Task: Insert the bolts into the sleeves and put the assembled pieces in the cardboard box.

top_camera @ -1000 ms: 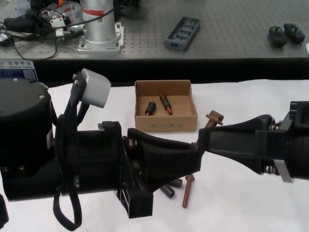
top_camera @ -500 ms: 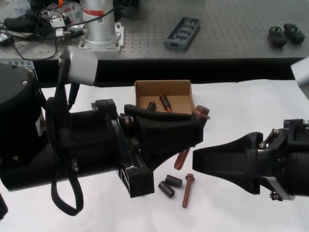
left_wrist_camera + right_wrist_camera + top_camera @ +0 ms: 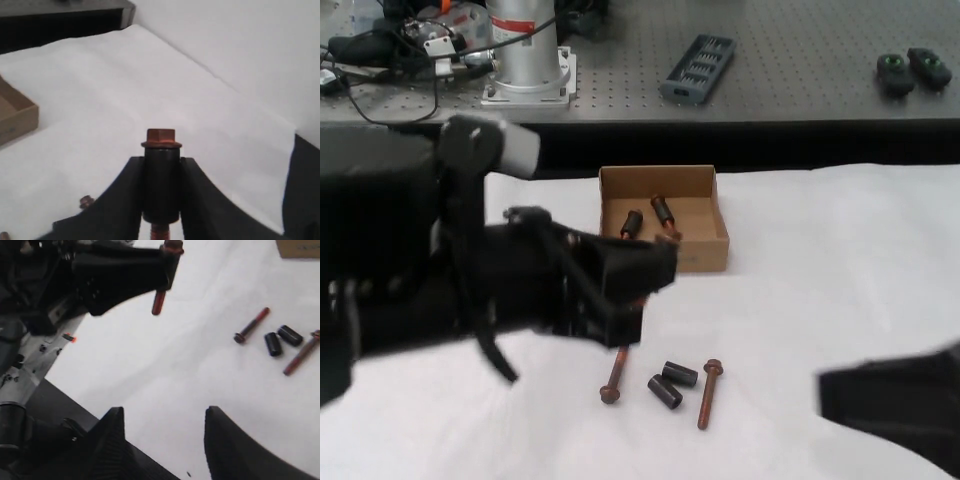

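Two boxed, third in hand, two sets left.
Your left pincer is clamped on a sleeve with its bolt through. The cardboard box, near its tip, holds two assembled pieces. Down on the surface beside it lie two loose bolts and two loose sleeves. The right pincer gapes wide, empty.

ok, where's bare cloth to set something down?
Free: cloth right of the cardboard box, forward to the right gripper. Crowded: in front of the box, loose bolts and sleeves, left gripper with its sleeved bolt overhead.
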Action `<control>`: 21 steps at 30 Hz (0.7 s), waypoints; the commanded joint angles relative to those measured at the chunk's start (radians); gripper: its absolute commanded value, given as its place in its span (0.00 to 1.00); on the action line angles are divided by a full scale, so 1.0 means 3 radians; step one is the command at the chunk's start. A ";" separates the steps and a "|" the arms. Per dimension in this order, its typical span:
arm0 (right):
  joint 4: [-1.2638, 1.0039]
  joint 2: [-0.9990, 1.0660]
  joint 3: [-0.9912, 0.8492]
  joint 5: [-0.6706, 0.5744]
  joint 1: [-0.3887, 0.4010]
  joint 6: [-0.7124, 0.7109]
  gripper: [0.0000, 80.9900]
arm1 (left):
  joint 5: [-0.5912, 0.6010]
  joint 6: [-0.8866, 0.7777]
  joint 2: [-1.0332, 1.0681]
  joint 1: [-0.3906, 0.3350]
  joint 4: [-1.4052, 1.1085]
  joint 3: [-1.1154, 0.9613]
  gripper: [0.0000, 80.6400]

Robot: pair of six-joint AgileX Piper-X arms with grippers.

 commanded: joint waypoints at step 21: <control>0.1091 -0.0601 0.0004 0.0820 -0.0004 -0.0355 0.02 | -0.0145 0.0166 0.3146 0.0579 0.0809 -0.3205 0.01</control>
